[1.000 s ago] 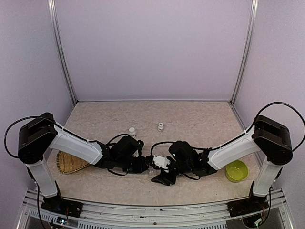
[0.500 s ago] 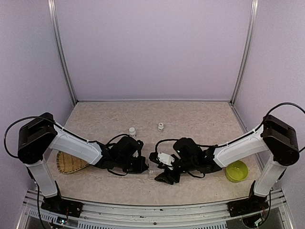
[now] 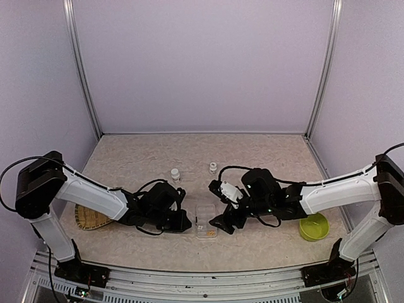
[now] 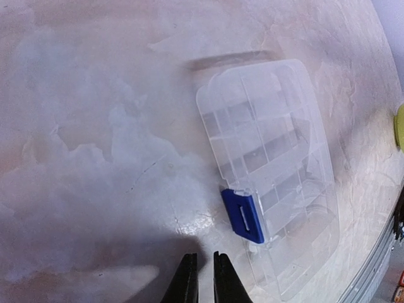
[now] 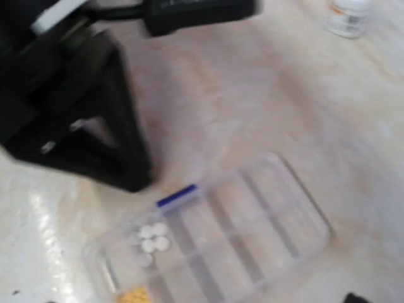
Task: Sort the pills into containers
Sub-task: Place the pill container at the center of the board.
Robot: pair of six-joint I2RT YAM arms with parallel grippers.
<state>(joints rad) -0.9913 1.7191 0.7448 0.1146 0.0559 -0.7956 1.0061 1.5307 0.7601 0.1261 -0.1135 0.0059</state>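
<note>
Since a second ago my right gripper [image 3: 225,222] has pulled back toward the right of the top view, uncovering the clear box [image 3: 206,228] at lower centre, between my two grippers. Its jaws stand wide open. My left gripper [image 4: 199,278] is closed on nothing, just beside the box's blue latch [image 4: 243,216]. In one compartment near the latch sit white pills [image 5: 151,238], with orange-yellow pills [image 5: 135,295] in another at the frame's lower edge. I see no pills outside the box, so I judge sorting nearly finished. Whether the lid is shut is unclear.
</note>
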